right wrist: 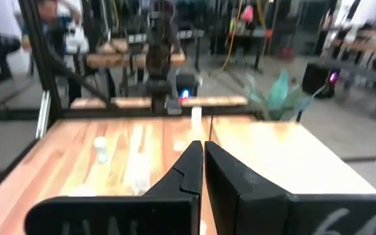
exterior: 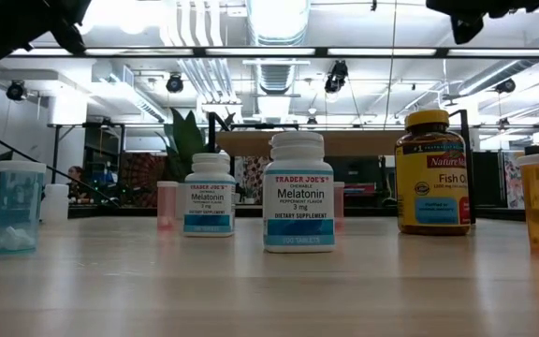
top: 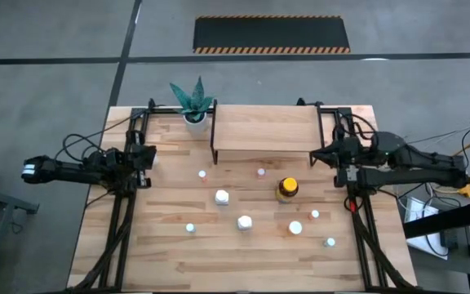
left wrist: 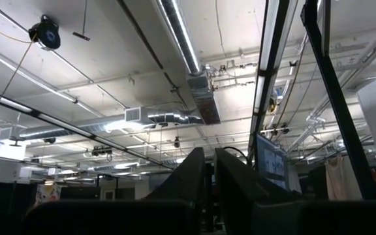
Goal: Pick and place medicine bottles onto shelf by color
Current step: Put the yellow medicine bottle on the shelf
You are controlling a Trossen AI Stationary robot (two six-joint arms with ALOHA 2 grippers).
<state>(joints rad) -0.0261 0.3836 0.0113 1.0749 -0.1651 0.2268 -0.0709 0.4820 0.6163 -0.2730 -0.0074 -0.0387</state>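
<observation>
Several medicine bottles stand upright on their bases on the wooden tabletop. They are an amber bottle with a yellow cap (top: 287, 189) (exterior: 431, 173), white bottles (top: 221, 196) (exterior: 298, 192) (exterior: 210, 195) and small vials (top: 191, 228) (top: 315, 215) (exterior: 19, 206). The shelf (top: 263, 131) stands at the far side on black legs with nothing on it. My left gripper (top: 148, 155) (left wrist: 209, 171) hovers shut at the left, tilted up toward the ceiling. My right gripper (top: 320, 155) (right wrist: 203, 156) hovers shut beside the shelf's right end, pointing level across the table.
A white pot with a green plant (top: 192, 104) stands at the shelf's far left corner. Black frame rails (top: 121, 212) (top: 364, 220) run along both table sides. Bare wood lies along the near edge (top: 243, 273).
</observation>
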